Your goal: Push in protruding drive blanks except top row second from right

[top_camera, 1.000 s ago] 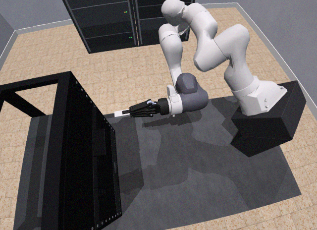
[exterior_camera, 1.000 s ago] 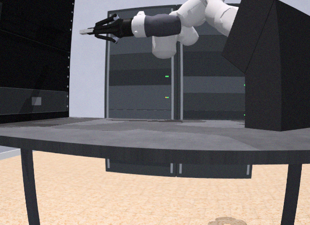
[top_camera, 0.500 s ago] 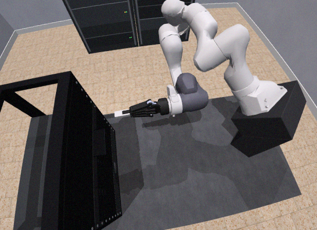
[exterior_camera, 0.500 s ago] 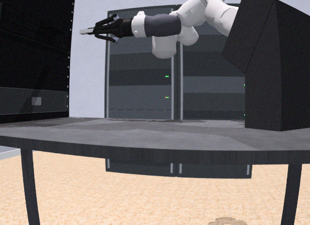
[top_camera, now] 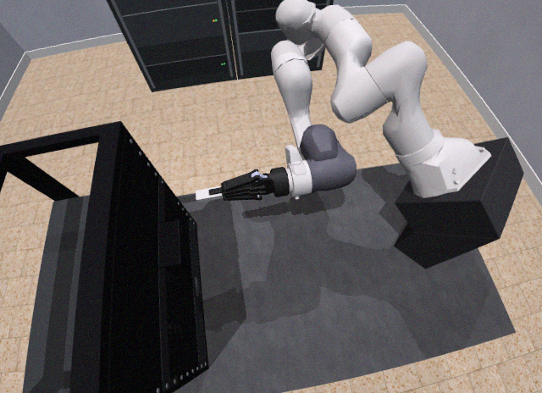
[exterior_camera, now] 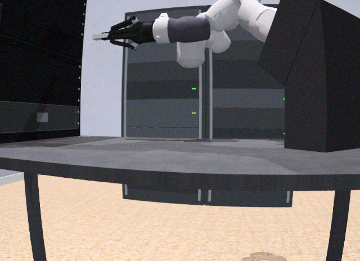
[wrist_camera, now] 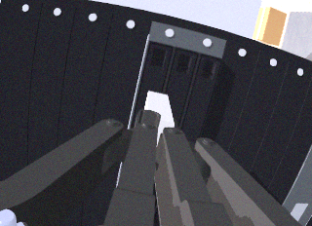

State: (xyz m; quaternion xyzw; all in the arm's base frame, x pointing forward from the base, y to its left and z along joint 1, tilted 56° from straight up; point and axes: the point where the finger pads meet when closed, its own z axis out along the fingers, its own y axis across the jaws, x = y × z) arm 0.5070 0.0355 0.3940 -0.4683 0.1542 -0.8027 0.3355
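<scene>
The gripper (top_camera: 210,192) hangs level above the table (top_camera: 332,266), its jaws closed around a white bar, the bar's end pointing left at the rack (top_camera: 117,213). In the side view open air separates the bar's end from the rack's front edge, so the two are apart; the gap is free of any other thing, and the room below the gripper down to the table top is open as well. The rack stands at the left end of the table, its front post dotted with pale mounting holes, its open rear frame reaching past the table's left side. In the wrist view the chassis (wrist_camera: 187,39) shows as a grey-topped opening between the dark panels, straight ahead of the closed fingers, and the blanks (wrist_camera: 179,64) appear only as small dark cells under that grey strip; which of them stand out cannot be told. The arm's dark pedestal (top_camera: 489,231) sits at the right end, well apart from the rack. Server cabinets (top_camera: 174,34) stand by the far wall, showing small green and yellowish-green lights. A pale square label (exterior_camera: 42,117) sits on the rack's lower grey panel, but no writing on it can be read.
</scene>
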